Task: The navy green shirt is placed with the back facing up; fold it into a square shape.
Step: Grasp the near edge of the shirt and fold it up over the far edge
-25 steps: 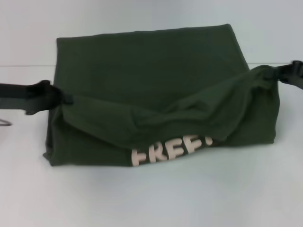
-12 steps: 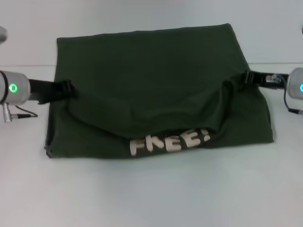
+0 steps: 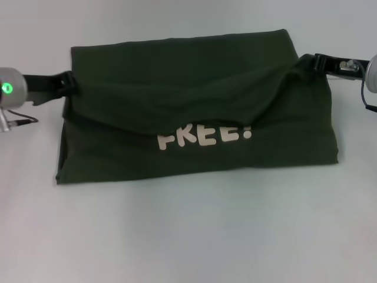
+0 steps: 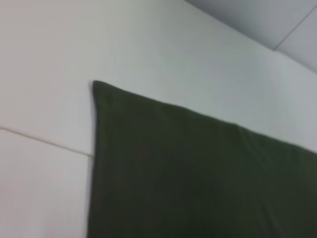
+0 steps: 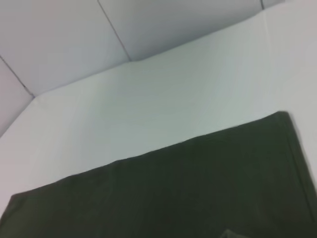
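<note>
The navy green shirt (image 3: pixel 194 118) lies across the middle of the head view on the white counter (image 3: pixel 188 236), already narrowed to a broad rectangle. You see a folded-over flap sagging across its upper half, its loose edge dipping to just above the cream letters "FREE" (image 3: pixel 203 137) — the printed face shows there because the near hem has been turned up and over. The flap is raised at both ends and slack in the centre, which suggests it is carried by its two corners so that the fold line runs straight across.

At the left edge of the frame, the left tool (image 3: pixel 69 85) is clamped on the flap's left corner. At the upper right, the right tool (image 3: pixel 315 62) grips the opposite corner, held slightly higher.

Both wrist views show only flat dark cloth and pale counter, not the tools themselves.

Judged from this layout, you are mid-fold: the flap needs lowering about where it is — then releasing level.
</note>
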Motion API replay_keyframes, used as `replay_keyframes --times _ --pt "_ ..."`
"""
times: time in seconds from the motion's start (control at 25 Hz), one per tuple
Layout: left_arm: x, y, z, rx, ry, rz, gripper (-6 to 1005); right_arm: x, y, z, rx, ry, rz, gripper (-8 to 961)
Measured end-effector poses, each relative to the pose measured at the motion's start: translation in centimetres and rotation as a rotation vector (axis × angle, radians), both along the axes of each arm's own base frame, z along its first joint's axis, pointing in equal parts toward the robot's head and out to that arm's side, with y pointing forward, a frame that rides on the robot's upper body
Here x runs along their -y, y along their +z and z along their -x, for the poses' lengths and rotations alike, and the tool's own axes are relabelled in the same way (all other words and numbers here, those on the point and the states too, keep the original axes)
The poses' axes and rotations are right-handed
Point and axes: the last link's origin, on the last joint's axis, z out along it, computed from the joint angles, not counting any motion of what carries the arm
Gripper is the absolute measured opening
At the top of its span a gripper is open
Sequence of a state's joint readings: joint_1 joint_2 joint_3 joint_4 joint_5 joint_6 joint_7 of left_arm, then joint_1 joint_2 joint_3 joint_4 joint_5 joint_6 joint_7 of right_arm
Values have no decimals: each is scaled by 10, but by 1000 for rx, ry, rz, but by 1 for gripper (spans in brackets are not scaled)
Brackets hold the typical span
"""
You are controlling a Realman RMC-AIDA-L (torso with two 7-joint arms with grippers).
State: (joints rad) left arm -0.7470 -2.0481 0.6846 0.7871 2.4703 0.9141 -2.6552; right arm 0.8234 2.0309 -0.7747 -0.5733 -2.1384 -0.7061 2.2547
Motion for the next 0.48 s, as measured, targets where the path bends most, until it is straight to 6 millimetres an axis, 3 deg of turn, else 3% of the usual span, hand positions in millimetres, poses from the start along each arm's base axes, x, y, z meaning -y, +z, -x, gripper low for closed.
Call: replay_keyframes --times 0.16,0.48 --pt "-1 -10 0 -23 0 17 36 -4 -9 4 58 8 -6 35" --pt "-3 -9 0 -35 -7 5 37 -12 -15 7 114 -4 -58 34"
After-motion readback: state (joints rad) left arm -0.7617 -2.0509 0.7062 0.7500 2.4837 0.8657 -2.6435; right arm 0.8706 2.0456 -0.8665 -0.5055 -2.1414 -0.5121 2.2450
